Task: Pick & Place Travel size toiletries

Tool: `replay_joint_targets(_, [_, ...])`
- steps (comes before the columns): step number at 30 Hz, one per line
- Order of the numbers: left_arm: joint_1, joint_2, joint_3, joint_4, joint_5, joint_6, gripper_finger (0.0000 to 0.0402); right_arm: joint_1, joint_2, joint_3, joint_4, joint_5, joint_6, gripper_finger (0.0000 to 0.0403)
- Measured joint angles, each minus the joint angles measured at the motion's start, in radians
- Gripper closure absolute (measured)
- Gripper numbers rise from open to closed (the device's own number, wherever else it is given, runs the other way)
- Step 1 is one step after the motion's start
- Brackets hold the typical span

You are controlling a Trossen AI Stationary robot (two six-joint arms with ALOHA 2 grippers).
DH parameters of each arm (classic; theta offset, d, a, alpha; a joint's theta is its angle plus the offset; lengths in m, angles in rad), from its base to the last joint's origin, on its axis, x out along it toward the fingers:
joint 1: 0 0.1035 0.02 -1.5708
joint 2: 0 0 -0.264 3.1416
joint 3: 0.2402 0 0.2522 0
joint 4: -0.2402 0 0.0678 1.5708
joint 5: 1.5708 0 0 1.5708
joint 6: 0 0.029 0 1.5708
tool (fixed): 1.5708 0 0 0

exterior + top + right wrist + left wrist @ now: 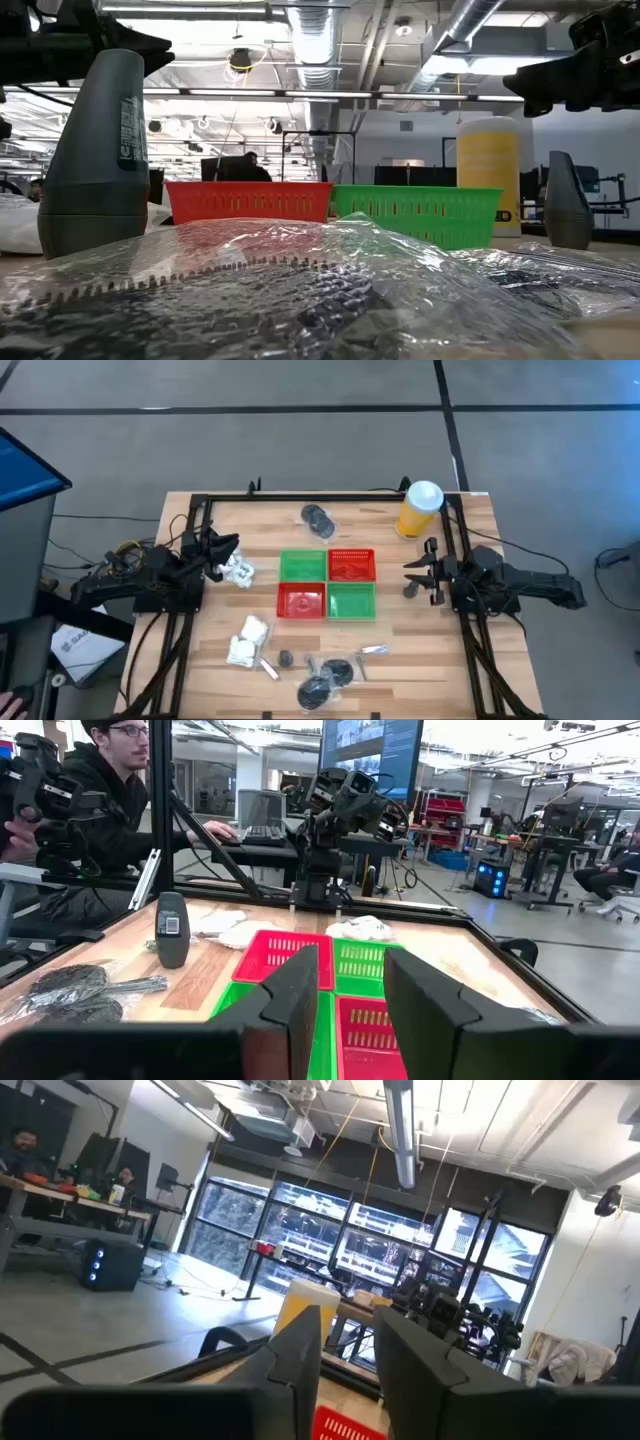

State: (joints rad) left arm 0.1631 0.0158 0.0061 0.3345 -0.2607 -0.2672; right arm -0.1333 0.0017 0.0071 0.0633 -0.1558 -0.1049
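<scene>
Flanking square mesh baskets (327, 583): left end effector (228, 550), right end effector (414, 572), both narrowly parted, empty.

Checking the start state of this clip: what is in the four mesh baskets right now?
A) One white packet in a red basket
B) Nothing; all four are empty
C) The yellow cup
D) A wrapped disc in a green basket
B: in the high view the red and green baskets show only bare mesh, while the white packets and wrapped discs lie on the table outside them.
</scene>
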Motion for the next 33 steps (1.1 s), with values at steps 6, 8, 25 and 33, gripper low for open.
replay_joint_targets(6, [0.0, 0.0, 0.0, 0.005, 0.0, 0.0, 0.0314, 0.0, 0.0, 0.0, 0.0, 0.0, 0.002, 0.0295])
replay_joint_targets(8, [0.0, 0.0, 0.0, 0.005, 0.0, 0.0, 0.0314, 0.0, 0.0, 0.0, 0.0, 0.0, 0.032, 0.0295])
replay_joint_targets(25, [0.0, 0.0, 0.0, 0.008, 0.0, -0.001, 0.0314, -0.054, 0.0, 0.0, -0.004, 0.012, 0.213, 0.0295])
replay_joint_targets(33, [0.0, 0.0, 0.0, 0.009, 0.0, 0.0, 0.0314, -0.054, 0.0, 0.001, -0.03, 0.013, 0.243, 0.0295])
